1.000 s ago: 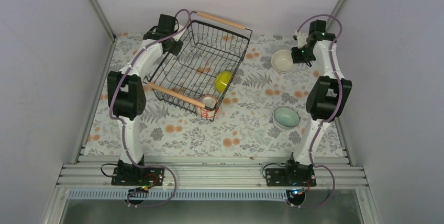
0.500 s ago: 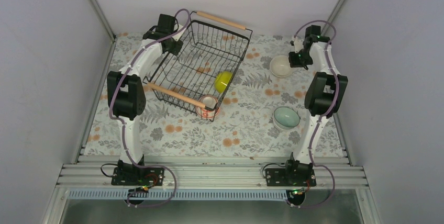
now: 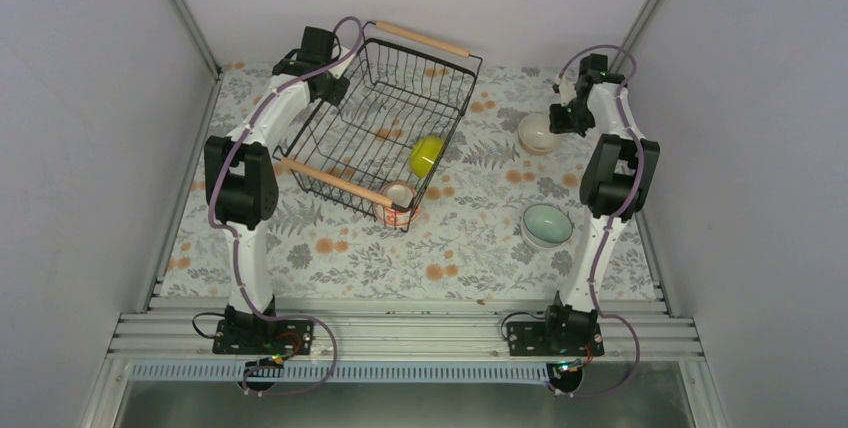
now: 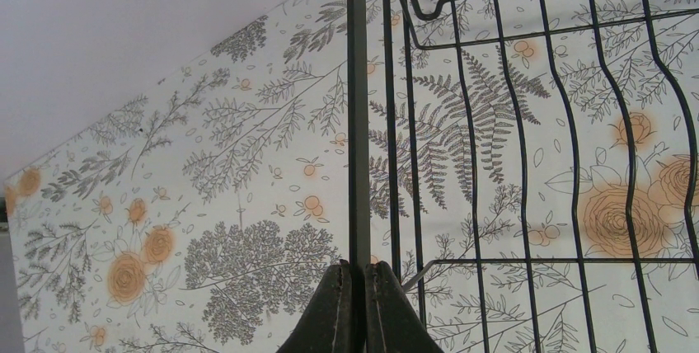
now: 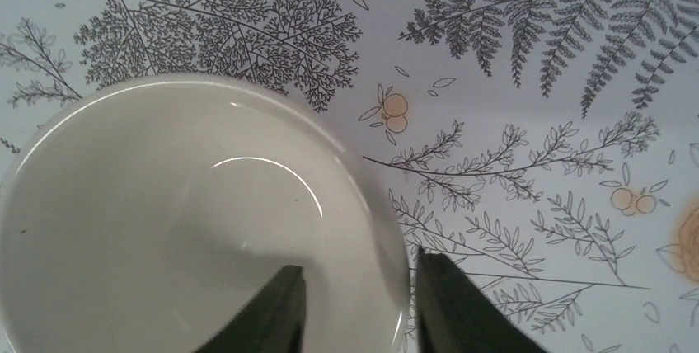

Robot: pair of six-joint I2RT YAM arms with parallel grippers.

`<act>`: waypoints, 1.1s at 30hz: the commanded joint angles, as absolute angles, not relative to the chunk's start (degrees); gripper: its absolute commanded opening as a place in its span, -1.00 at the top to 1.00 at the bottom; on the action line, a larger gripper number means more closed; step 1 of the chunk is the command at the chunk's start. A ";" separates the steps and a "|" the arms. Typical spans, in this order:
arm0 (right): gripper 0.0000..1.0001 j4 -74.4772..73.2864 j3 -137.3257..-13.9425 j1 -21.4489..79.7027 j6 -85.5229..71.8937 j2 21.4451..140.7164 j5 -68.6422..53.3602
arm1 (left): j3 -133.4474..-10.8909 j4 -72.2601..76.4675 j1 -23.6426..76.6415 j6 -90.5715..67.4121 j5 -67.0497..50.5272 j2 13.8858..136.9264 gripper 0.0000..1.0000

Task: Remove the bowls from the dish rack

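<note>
Two bowls [image 3: 547, 225] out, two left in the dish rack [image 3: 335, 181] I think; left gripper [image 4: 354, 303] pinches its wire, right gripper [image 5: 358, 303] partly open.

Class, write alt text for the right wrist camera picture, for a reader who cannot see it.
The right pincer straddles the rim of a white bowl, one dark finger inside and one outside, jaws apart. The bowl sits upright and empty on a cloth printed with grey ferns and orange flowers.
</note>
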State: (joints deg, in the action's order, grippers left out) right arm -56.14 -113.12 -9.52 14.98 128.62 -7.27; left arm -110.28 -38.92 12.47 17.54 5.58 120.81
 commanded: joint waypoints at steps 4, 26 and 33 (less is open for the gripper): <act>0.14 -54.36 -111.32 -8.98 14.15 124.02 -4.50 | -108.25 -41.85 11.60 20.04 7.83 120.58 0.95; -0.14 -59.08 -118.39 21.06 15.32 104.86 -0.87 | -109.97 -42.84 13.12 19.80 6.88 121.99 0.95; -0.15 -59.74 -119.54 27.54 15.93 110.18 -2.88 | -108.52 -42.39 13.60 19.85 6.38 120.93 0.95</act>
